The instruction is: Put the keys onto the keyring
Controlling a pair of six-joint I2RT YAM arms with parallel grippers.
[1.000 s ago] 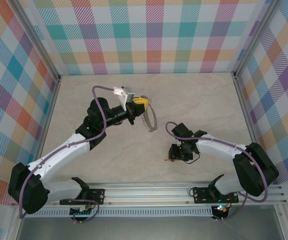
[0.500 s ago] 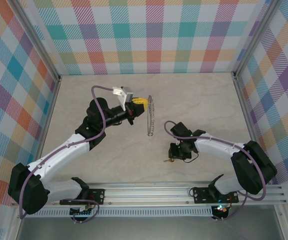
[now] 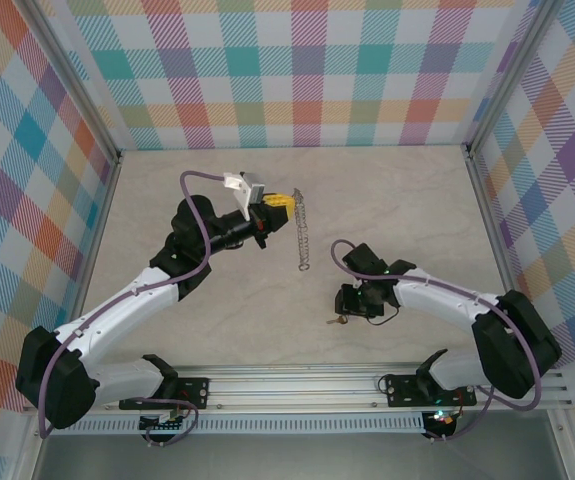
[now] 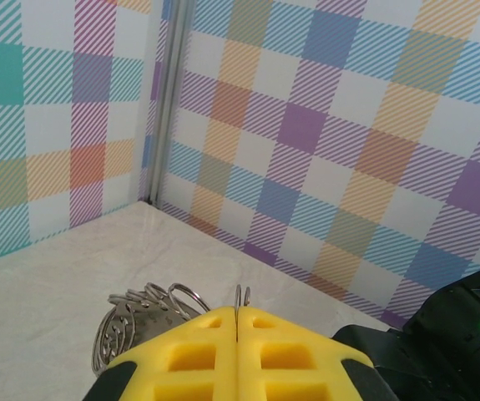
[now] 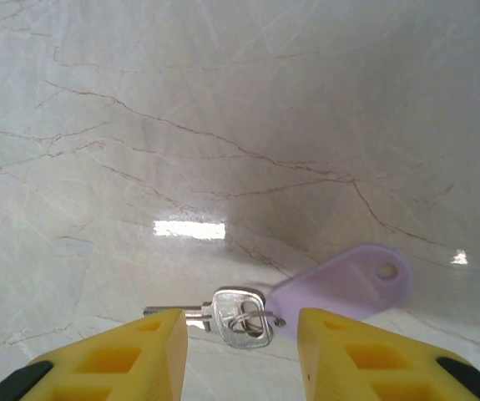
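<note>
key (image 5: 240, 316) between fingers (image 5: 152, 344) of right hand (image 5: 241, 327)

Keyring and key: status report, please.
Left gripper shut on keyring, held upright. Right gripper open, straddling key with lilac tag, flat on table. Key not yet on ring.

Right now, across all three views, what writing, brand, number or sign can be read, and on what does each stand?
No text can be read in these pictures.
lilac tag: its visible face is blank.
silver key: any stamp on its head is too small to read.
keyring: bare wire with no marking.
plaid walls: pattern alone, no lettering.
</note>
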